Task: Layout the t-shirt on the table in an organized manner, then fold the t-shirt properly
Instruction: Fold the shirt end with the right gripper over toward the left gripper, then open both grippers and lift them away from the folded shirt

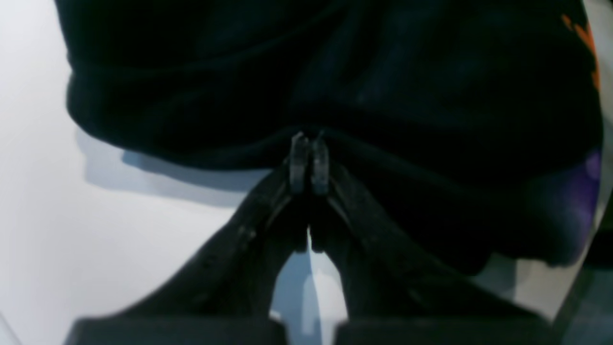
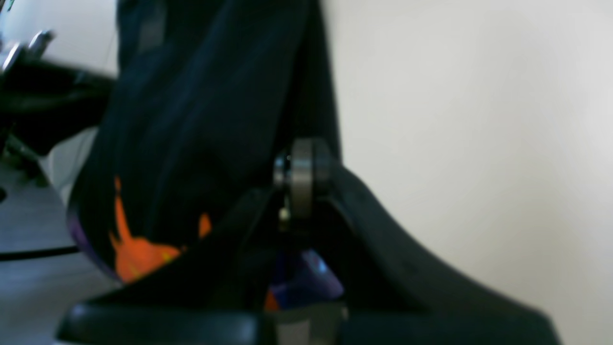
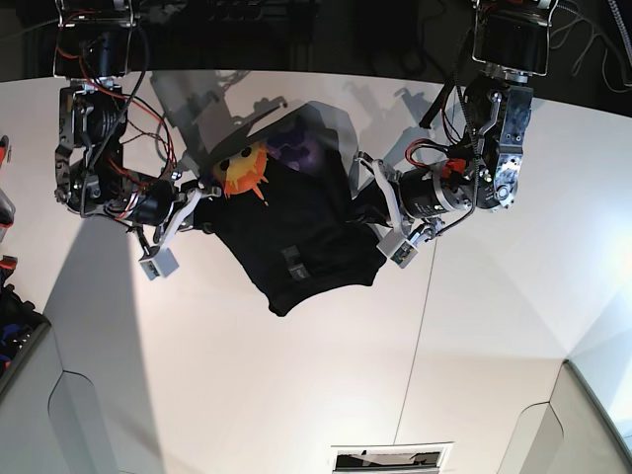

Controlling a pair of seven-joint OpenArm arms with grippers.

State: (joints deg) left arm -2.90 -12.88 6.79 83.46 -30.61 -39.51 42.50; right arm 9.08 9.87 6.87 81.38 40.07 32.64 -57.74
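The black t-shirt (image 3: 296, 237) hangs bunched between my two grippers above the white table (image 3: 296, 375). Its orange sun-face print (image 3: 242, 170) and purple patch (image 3: 296, 148) face up at the far side, and a small grey tag (image 3: 292, 259) shows mid-cloth. One corner sags toward the table's near side. In the left wrist view my left gripper (image 1: 309, 143) is shut on a dark hem of the t-shirt (image 1: 335, 72). My right gripper (image 2: 299, 163) is shut on a fold of the t-shirt (image 2: 201, 110) beside the orange print (image 2: 139, 254). In the base view the left gripper (image 3: 363, 205) is on the right, the right gripper (image 3: 197, 212) on the left.
A thin dark seam (image 3: 420, 346) runs down the table to the right of the shirt. Red and blue items (image 3: 8, 286) sit at the left edge. A white slotted panel (image 3: 390, 457) lies at the near edge, and grey corner pieces (image 3: 592, 425) flank it.
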